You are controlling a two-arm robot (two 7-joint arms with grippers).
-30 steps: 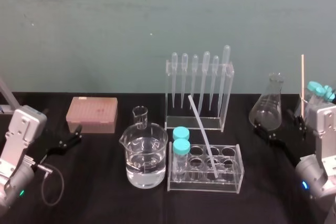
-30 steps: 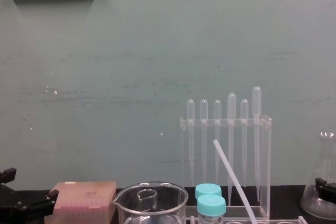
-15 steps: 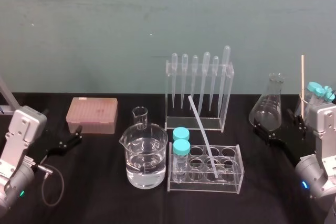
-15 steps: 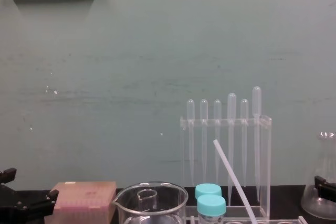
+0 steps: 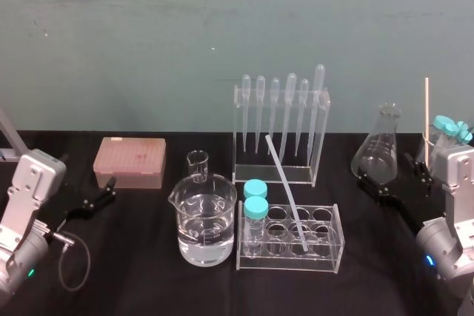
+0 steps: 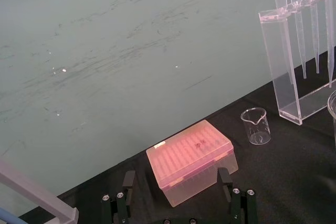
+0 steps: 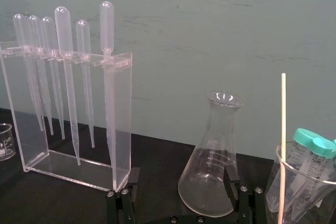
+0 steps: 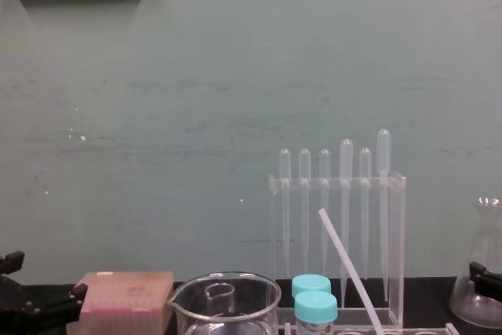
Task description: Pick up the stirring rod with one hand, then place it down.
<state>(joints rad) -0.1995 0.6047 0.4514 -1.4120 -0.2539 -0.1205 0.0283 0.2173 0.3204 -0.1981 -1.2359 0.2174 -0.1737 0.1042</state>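
The stirring rod (image 5: pixel 285 189) is a thin translucent whitish stick that leans in the clear test-tube rack (image 5: pixel 326 254), its top tilted back-left toward the pipette rack. It also rises slanting at the chest view's lower edge (image 8: pixel 349 268). My right gripper (image 5: pixel 385 169) rests open at the table's right, well away from the rod, its fingers (image 7: pixel 131 181) spread just in front of the conical flask (image 7: pixel 207 182). My left gripper (image 5: pixel 109 189) sits open at the far left, facing the pink box (image 6: pixel 189 158), and touches nothing.
A water-filled beaker (image 5: pixel 206 220) stands left of the tube rack, and a small beaker (image 5: pixel 198 166) is behind it. Two blue-capped tubes (image 5: pixel 255 197) occupy the rack's left end. The pipette rack (image 5: pixel 280 135) stands behind. At the far right is a beaker (image 7: pixel 302 182) with capped tubes and a wooden stick.
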